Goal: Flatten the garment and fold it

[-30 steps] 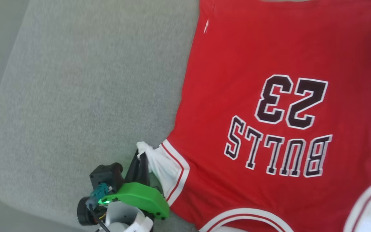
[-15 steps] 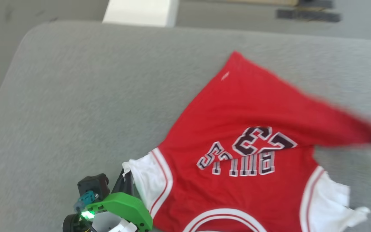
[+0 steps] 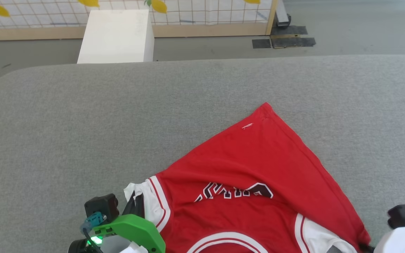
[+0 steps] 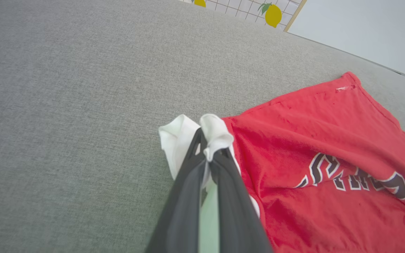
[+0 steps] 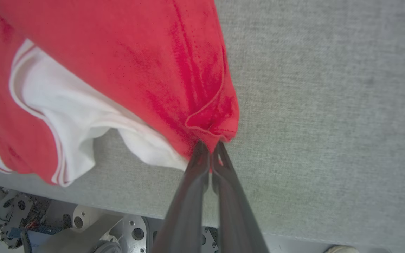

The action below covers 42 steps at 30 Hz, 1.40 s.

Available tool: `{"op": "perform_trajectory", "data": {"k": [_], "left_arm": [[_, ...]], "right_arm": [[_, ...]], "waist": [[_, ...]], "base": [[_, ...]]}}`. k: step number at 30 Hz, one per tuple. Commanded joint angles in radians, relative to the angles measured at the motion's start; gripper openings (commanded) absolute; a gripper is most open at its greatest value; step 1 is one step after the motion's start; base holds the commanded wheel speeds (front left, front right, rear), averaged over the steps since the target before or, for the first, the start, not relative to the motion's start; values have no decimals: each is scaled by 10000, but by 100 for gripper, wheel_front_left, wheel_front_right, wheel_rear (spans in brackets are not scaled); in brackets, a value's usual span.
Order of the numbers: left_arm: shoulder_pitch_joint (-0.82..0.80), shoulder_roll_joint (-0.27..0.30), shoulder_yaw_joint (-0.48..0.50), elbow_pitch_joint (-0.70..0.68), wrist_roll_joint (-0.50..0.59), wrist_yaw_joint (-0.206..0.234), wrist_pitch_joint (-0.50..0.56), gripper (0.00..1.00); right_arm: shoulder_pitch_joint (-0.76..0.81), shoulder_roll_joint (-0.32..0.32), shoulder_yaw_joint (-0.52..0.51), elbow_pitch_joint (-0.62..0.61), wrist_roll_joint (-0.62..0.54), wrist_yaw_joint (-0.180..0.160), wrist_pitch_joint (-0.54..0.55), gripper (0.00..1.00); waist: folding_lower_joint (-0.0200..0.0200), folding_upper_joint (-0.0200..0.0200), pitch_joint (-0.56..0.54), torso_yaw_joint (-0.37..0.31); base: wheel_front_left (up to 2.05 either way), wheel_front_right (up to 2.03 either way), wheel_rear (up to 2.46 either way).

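Left hand (image 4: 209, 153) is clamped tight on the bunched white sleeve (image 4: 179, 135), at the near left of the grey worktop (image 3: 83, 123), with cloth puffing out past both dark fingers. Over on the near right, the right hand (image 5: 210, 149) has its fingers pinched shut on a red hem corner (image 5: 220, 121), and the fabric there gathers into a little fold just above the tips. The garment (image 3: 258, 158) sits on the near half of the worktop, right of centre, print side up. One red corner (image 3: 265, 105) points away towards the far edge. A red fold runs diagonally down to the right hand and lies over the black lettering (image 3: 234, 191), so only a strip of the letters shows. The other white sleeve (image 5: 76, 116) peeks out beneath that fold; it seems to hang a little off the surface, though that's hard to call. Beyond the far edge stand a white box (image 3: 116, 35) and a gridded panel with lemons (image 3: 206, 14).
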Motion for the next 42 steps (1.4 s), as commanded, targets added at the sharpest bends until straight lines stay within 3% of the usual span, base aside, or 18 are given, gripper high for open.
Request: {"op": "perform_trajectory", "data": {"k": [1, 5, 11, 17, 21, 27, 33, 38, 42], "left_arm": [[128, 62, 20, 48, -99, 27, -3, 0], [126, 100, 51, 61, -90, 55, -53, 0], [164, 130, 78, 47, -102, 105, -98, 0], [54, 59, 7, -76, -75, 140, -126, 0], [-146, -27, -136, -143, 30, 172, -104, 0], [-659, -287, -393, -122, 210, 137, -210, 0], [-1034, -631, -614, -124, 313, 101, -447, 0], [-1203, -883, -776, 20, 312, 44, -640, 0], [-1319, -1039, -872, 192, 278, -15, -808, 0]], "right_arm": [[-128, 235, -318, 19, 75, 33, -354, 100], [-649, 746, -1432, -276, 252, 33, -1313, 100], [-1719, 902, -1982, -1016, 688, 33, -3386, 100], [-3139, 659, -1031, -893, 824, 33, -4780, 100], [-4547, 587, -59, -265, 636, 33, -4971, 100], [-6688, 86, 1574, 1257, 33, 33, -3938, 100], [-8400, -755, 3046, 2770, -968, 33, -1530, 100], [-9227, -1125, 4181, 3593, -1313, 33, 183, 100], [-9455, -1332, 4859, 3858, -1165, 33, 721, 100]], "waist": [[1, 0, -68, -80], [1, 0, -156, -109], [1, 0, -182, -114], [1, 0, 193, 75], [1, 0, 619, 414], [1, 0, 1406, 1275], [1, 0, 2181, 2102], [1, 0, 2663, 2556], [1, 0, 2944, 2781]], "base": [[0, 0, 0], [0, 0, 0], [0, 0, 0], [0, 0, 0], [0, 0, 0], [0, 0, 0], [0, 0, 0], [0, 0, 0], [0, 0, 0]]}}
